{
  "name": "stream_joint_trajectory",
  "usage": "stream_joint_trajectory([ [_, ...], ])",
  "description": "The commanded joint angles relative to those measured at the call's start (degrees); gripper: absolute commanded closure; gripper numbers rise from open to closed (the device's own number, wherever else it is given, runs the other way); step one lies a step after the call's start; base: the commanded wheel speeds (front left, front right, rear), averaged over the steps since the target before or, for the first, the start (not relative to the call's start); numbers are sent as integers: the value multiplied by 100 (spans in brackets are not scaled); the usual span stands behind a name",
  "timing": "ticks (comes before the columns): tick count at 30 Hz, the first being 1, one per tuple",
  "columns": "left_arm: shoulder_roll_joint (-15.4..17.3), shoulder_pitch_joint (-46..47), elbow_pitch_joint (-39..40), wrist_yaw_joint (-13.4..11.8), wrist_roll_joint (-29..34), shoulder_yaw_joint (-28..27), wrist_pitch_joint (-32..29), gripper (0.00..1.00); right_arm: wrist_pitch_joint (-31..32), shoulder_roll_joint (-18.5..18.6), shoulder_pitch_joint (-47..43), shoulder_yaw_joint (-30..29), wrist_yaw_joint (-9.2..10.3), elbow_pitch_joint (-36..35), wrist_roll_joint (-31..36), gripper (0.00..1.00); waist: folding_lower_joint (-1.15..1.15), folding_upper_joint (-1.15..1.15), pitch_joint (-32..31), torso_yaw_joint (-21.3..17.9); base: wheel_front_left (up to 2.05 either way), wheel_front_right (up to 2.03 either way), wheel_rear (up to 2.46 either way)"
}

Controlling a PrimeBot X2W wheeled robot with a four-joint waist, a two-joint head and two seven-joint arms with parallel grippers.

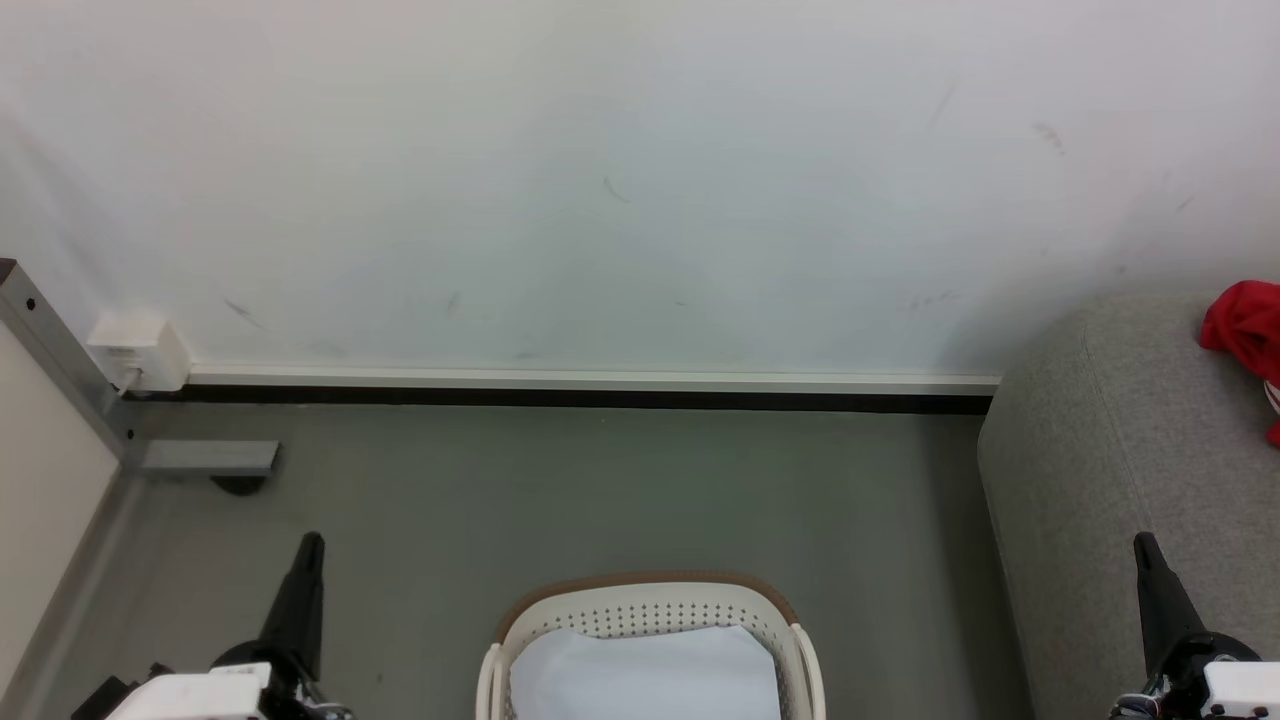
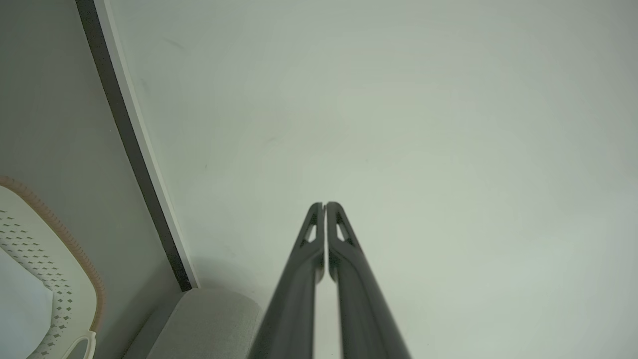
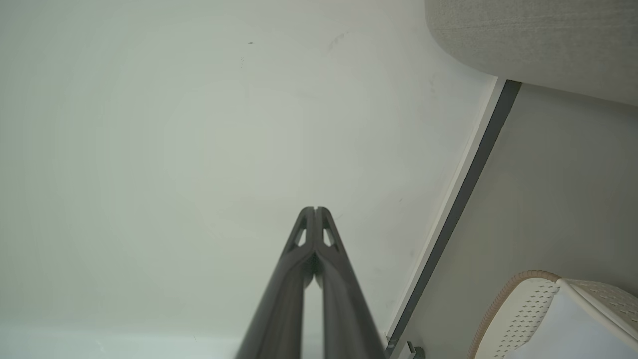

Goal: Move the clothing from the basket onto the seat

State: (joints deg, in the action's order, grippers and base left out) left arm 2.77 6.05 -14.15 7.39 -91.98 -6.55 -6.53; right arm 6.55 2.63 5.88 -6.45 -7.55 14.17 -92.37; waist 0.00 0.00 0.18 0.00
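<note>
1. Red clothing (image 1: 1243,322) lies on the seat (image 1: 1100,450), far right.
2. The basket (image 1: 650,612) stands on the floor (image 1: 600,490), between the grippers.
3. Left gripper (image 1: 312,542) and right gripper (image 1: 1142,542): fingers together, holding nothing.

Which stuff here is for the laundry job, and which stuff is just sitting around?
For the job: red clothing, lying on the sofa; basket.
Just sitting around: white wall box; grey metal bracket; skirting board.

Red clothing (image 1: 1245,322) on grey seat (image 1: 1100,450); cream basket (image 1: 650,615) nearby.
</note>
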Motion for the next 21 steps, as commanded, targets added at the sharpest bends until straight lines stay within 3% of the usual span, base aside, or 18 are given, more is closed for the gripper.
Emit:
stream_joint_trajectory([
  [1, 13, 45, 18, 31, -80, -10, -20, 100, 15, 46, 69, -22, 12, -34, -11, 100, 0, 0, 0, 0, 0, 0, 0],
  [21, 13, 45, 18, 31, -80, -10, -19, 100, 14, 46, 69, -21, 12, -34, -12, 100, 0, 0, 0, 0, 0, 0, 0],
])
